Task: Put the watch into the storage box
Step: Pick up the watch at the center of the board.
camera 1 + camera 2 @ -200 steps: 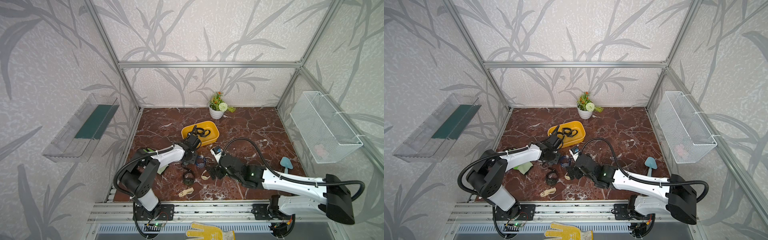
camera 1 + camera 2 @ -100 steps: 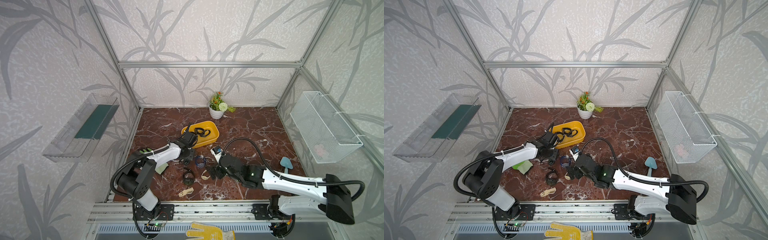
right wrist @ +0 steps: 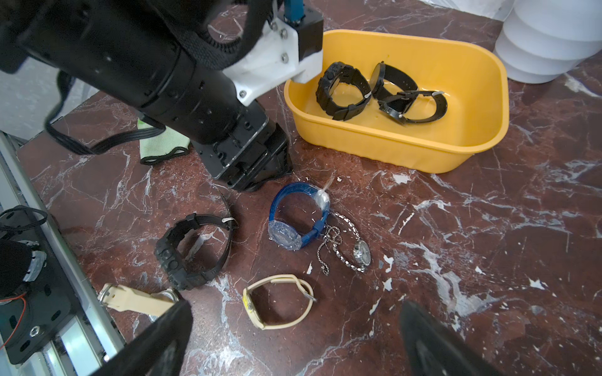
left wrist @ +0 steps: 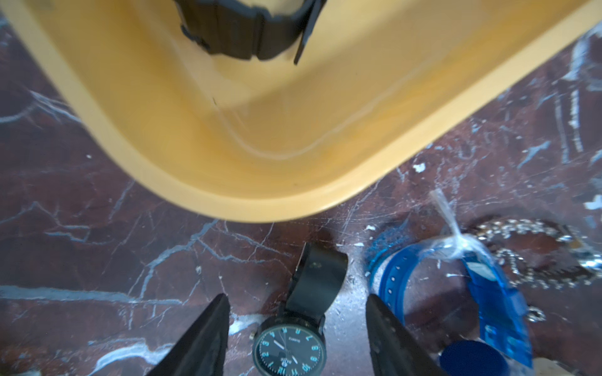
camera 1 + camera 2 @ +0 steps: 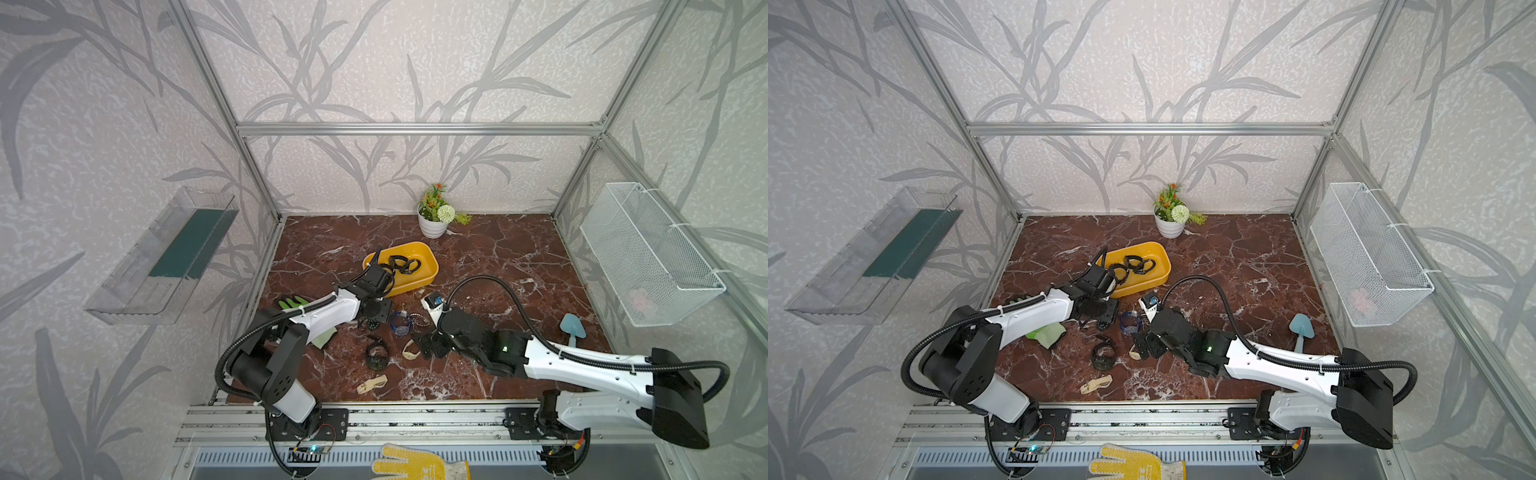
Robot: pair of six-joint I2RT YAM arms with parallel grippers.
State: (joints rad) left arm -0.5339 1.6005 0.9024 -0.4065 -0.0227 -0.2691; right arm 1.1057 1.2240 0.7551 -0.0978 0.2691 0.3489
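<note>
Three black watches (image 3: 345, 92) are seen lying in the storage box (image 3: 433, 148), which is set near the middle of the bench (image 5: 498, 257), a little toward its back edge. The watch (image 4: 289, 353), dark-dialled with blue-green numerals and a black strap, is found flat on the bench just outside a rounded corner of the box, on the side toward the front edge and apart from the box wall. The left gripper (image 4: 294, 298) is held low over it with the fingers (image 4: 202, 338) spread; one finger is placed at each side of the dial, a gap is left on both sides, and nothing is pinched. Just beside it a blue watch (image 4: 456, 286) in clear wrap is laid, with a silver chain watch (image 3: 358, 254) next to that. Nearer the front edge a chunky black watch (image 3: 189, 257) and two cream watches (image 3: 277, 302) are scattered. The right gripper (image 5: 430, 347) is held low near one cream watch, its fingers (image 3: 433, 345) spread wide and empty. A green glove (image 5: 293, 301) is partly covered by the left arm (image 5: 328, 309) toward the bench's left edge. A potted plant (image 5: 433, 216) is stood at the back edge, and a blue scoop (image 5: 572, 328) is left near the right edge.
</note>
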